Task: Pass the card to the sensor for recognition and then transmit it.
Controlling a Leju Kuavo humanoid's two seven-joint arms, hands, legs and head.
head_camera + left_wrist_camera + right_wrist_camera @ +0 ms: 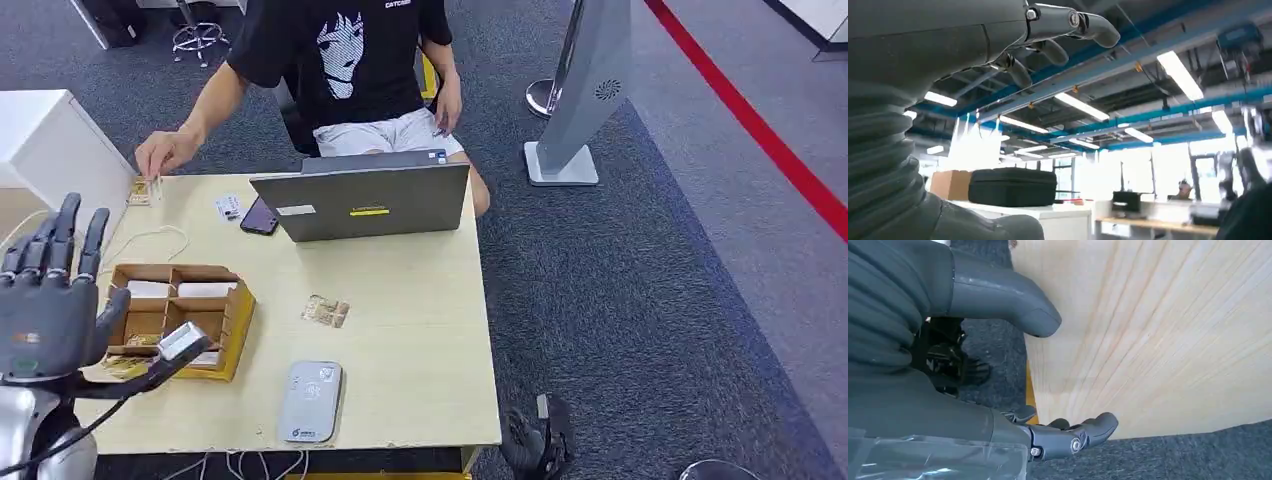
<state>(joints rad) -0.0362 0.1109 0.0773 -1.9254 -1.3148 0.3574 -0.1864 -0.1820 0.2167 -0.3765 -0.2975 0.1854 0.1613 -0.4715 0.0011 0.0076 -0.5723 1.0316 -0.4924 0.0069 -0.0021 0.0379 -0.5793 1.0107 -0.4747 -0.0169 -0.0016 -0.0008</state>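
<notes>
Overhead, my left hand (50,290) was raised at the left side of the surface (420,330), fingers spread upward and apart, holding nothing; from the wrist camera its fingers (1058,30) curled loosely against a ceiling of blue beams and strip lights. My right hand (1013,365) hung beside the pale wooden surface (1158,340), above dark carpet, thumb and fingers apart with nothing between them.

On the surface, a card (326,312) lay flat near the middle, well apart from both hands. Nearer me sat the grey sensor (310,402), close to the front edge. To its left stood a cardboard tray (235,320) with compartments holding white and tan cards, and my left wrist camera on its black mount (180,345) leaned over it. A grey laptop (365,200) stood at the far side, with a dark phone (259,217) and a white card (228,207) beside it. A person (350,70) in a black shirt sat behind the laptop, one hand (165,152) on a small stack at the far left corner
</notes>
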